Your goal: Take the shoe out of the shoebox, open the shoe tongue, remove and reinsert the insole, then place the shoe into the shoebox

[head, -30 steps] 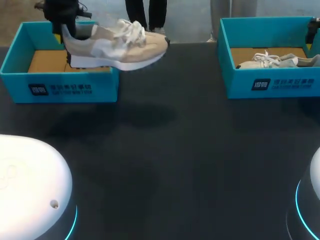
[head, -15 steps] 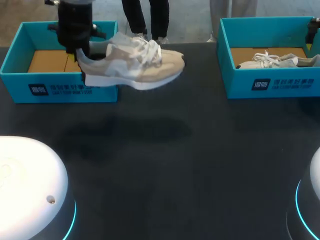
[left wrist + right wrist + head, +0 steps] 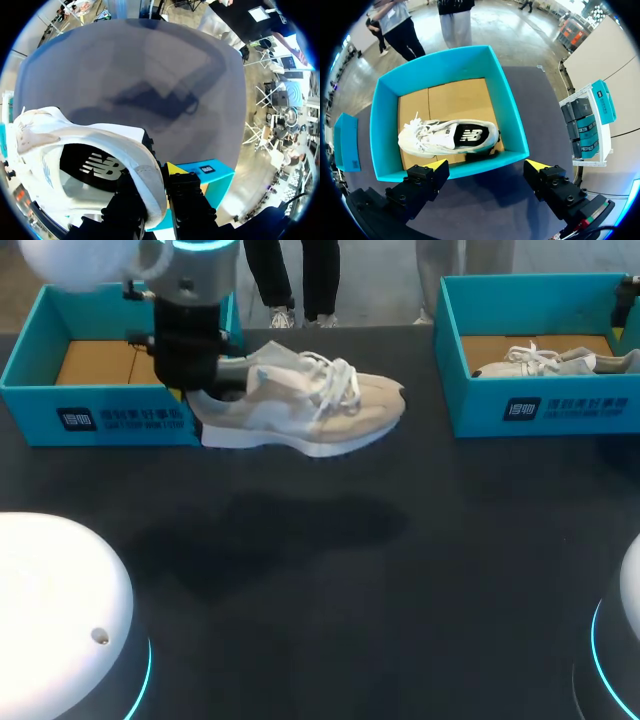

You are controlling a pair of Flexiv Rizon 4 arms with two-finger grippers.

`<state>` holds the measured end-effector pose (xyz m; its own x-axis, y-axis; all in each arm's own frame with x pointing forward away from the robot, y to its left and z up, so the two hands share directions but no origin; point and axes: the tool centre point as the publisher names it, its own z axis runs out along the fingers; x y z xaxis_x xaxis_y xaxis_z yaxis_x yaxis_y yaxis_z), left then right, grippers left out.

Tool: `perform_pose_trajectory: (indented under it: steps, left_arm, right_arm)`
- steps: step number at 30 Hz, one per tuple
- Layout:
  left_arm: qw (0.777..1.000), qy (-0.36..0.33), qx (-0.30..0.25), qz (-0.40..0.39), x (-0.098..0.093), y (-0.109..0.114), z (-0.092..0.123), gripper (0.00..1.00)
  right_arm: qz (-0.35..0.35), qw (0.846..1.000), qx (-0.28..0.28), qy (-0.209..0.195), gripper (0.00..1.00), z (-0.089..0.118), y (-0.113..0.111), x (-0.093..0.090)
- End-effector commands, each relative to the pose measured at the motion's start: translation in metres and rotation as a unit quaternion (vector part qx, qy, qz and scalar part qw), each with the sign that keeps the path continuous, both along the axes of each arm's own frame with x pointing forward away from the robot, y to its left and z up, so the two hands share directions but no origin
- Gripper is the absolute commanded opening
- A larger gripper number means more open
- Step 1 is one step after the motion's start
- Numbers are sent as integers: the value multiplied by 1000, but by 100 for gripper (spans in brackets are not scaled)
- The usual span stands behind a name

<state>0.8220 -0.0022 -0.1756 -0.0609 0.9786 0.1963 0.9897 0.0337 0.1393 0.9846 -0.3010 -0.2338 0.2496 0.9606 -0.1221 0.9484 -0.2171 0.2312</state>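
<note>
Teal right shoebox (image 3: 512, 117): white shoe (image 3: 447, 137) | left pincer (image 3: 157, 176) grips beige shoe (image 3: 310, 410) | right pincer (image 3: 486, 165) agape

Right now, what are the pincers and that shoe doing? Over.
Left pincer shut on shoe at heel, shoe aloft over table. Right pincer open above right shoebox, second shoe inside. Left shoebox near the heel.

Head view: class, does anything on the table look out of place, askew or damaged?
Only the shoe: it hangs clear of the table, just outside the left box, pinched at the heel by the left jaws. Nothing looks spilled or damaged.
</note>
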Motion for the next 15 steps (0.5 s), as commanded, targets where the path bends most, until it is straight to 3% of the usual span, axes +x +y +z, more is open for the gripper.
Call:
perform_pose_trajectory:
  steps: [1,15]
  left_arm:
    - [999,-32,4,-4,-9,-9,-7,0]
    - [1000,-21,6,9,-8,-24,-29,0]
  right_arm:
    - [0,1000,1,-1,100,0,0,-1]
    - [0,1000,1,-1,100,0,0,-1]
